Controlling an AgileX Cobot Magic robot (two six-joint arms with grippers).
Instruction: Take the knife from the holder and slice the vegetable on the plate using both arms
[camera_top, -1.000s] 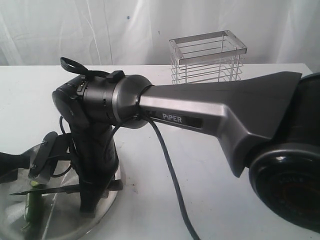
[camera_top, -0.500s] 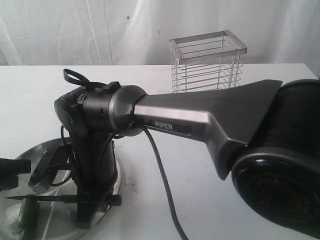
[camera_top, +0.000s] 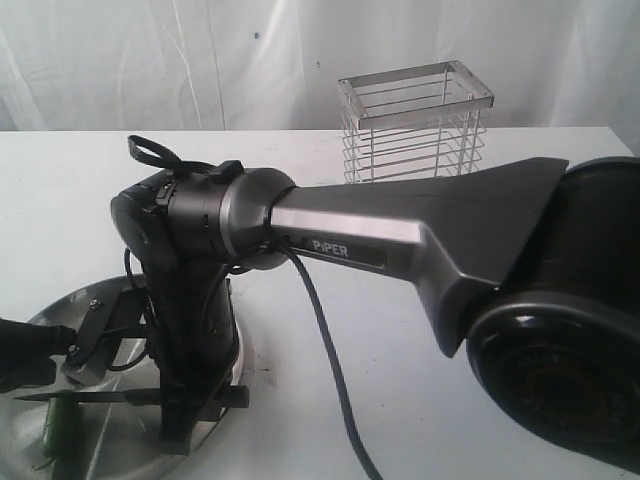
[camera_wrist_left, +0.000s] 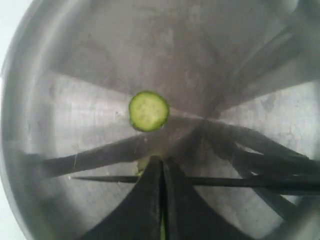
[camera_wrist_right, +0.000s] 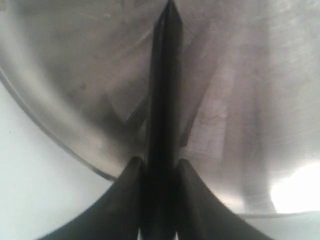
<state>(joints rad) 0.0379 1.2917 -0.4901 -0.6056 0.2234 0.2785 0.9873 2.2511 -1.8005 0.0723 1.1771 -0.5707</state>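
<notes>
The plate (camera_top: 120, 445) lies at the near left, and the holder (camera_top: 415, 125) stands at the back. My right gripper (camera_top: 185, 425) points down over the plate, shut on the black handle of the knife (camera_top: 90, 397), whose blade runs level to the left. The blade crosses the upper end of the vegetable (camera_top: 55, 433). In the left wrist view my left gripper (camera_wrist_left: 161, 162) is shut. Green of the vegetable (camera_wrist_left: 145, 165) shows at its tips and through the slit, with the knife (camera_wrist_left: 225, 181) just beyond. A round slice (camera_wrist_left: 149, 111) lies on the plate (camera_wrist_left: 75, 100).
The right arm's long grey link (camera_top: 400, 225) spans the table's middle, with a black cable (camera_top: 330, 370) hanging from it. White table surface surrounds the plate, and a white curtain hangs behind the holder.
The right arm has drawn back and lowered the knife, which went from tilted to level across the vegetable. The left gripper's black body has dropped lower at the left edge.
</notes>
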